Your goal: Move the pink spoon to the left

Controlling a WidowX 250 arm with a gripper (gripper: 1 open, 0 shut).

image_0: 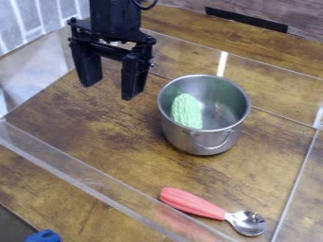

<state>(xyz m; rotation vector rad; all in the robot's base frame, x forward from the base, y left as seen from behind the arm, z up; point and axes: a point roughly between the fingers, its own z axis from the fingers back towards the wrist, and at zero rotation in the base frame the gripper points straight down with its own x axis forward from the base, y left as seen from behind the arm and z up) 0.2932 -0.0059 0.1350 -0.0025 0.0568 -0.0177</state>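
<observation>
The pink spoon [212, 210] lies flat on the wooden table near the front right, its salmon-pink handle pointing left and its shiny metal bowl at the right end. My black gripper [109, 91] hangs at the back left, pointing down, with its two fingers spread open and nothing between them. It is far from the spoon, on the other side of the steel pot.
A steel pot [202, 113] with a green object [187, 110] inside stands right of the gripper. Clear plastic walls [76, 170] fence the wooden table [89, 132] at the front, left and right. A blue item [43, 236] peeks in at the bottom left corner.
</observation>
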